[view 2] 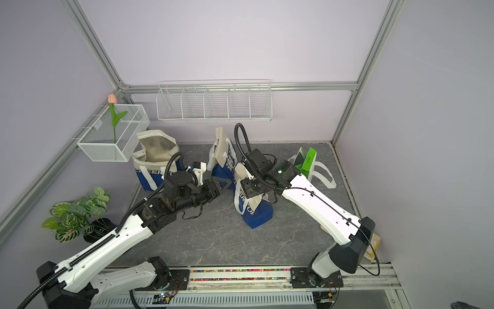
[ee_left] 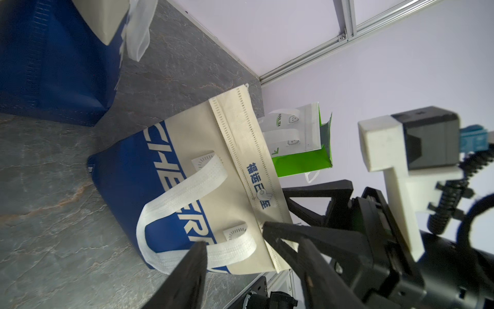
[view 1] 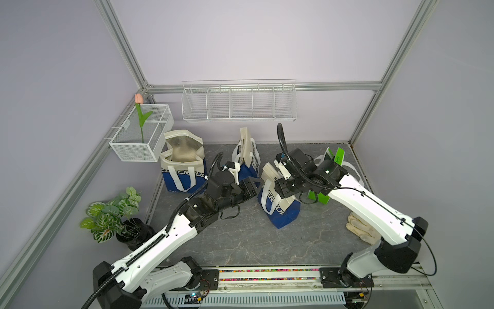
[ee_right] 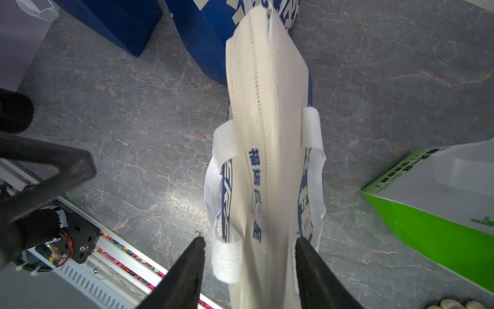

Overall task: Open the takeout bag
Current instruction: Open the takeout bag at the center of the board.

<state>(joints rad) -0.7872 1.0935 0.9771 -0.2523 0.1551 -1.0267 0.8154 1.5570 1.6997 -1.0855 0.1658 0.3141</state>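
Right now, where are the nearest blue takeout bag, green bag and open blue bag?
nearest blue takeout bag (view 1: 286, 214), in a top view, on its blue lower side.
green bag (ee_right: 441, 235), in the right wrist view, on its green side panel.
open blue bag (view 1: 183, 184), in a top view, on its blue front wall.

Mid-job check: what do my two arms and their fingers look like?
Left arm and right arm: white shells, black joints, black ribbed cable conduits. Fingers black, tapering to points; white camera mounts at the wrists; green light on the right wrist.

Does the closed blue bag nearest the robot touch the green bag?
Apart. The right wrist view shows bare grey tabletop between the blue bag and the green bag.
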